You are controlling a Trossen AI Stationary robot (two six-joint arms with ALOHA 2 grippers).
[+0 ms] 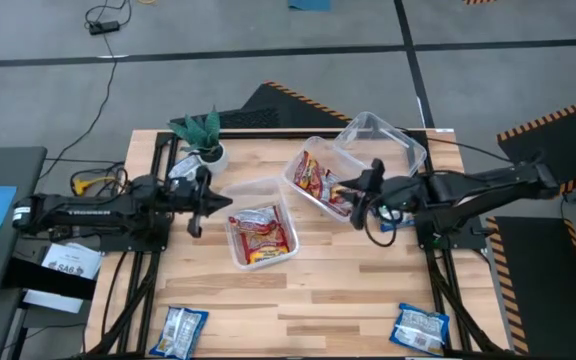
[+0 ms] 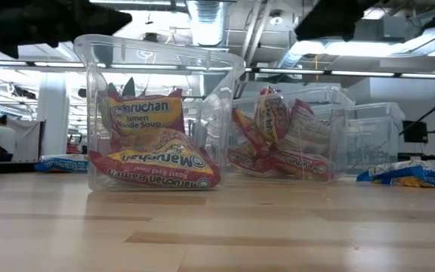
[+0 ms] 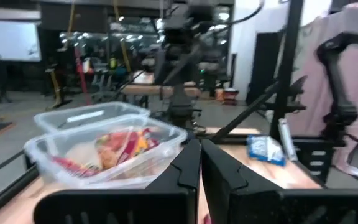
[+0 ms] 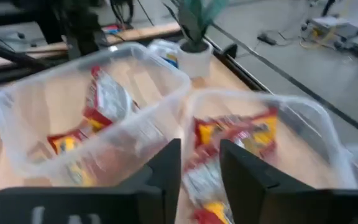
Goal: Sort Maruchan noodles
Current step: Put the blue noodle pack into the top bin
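Clear plastic tubs sit on the wooden table [image 1: 368, 300], three of them by our count. One tub [image 1: 261, 232] near the middle holds red-orange-yellow Maruchan packets [image 1: 260, 235]; in the low view we read the brand name on them, one packet standing upright behind another lying flat. A second tub [image 1: 320, 178], just right of the first, holds more red packets [image 1: 318, 182] heaped at angles. A third tub [image 1: 386, 140] lies behind it, toward the far right corner, and it is empty.

We note two blue-and-white packets loose on the table: one [image 1: 181, 330] at the near edge on the left, one [image 1: 420, 326] at the near edge on the right, both well apart from the tubs.

Right gripper [image 1: 356, 207] hangs over the near right edge of the second tub. Its wrist view shows the two dark fingers [image 4: 241, 167] parted, a gap between them, red packets blurred below; we cannot tell whether anything is between them.

Left gripper [image 1: 196, 212] waits beside the first tub, on its left. Its wrist view shows the fingers [image 3: 188, 168] pressed together, nothing held.

A small potted green plant [image 1: 200, 135] stands at the far left of the table.
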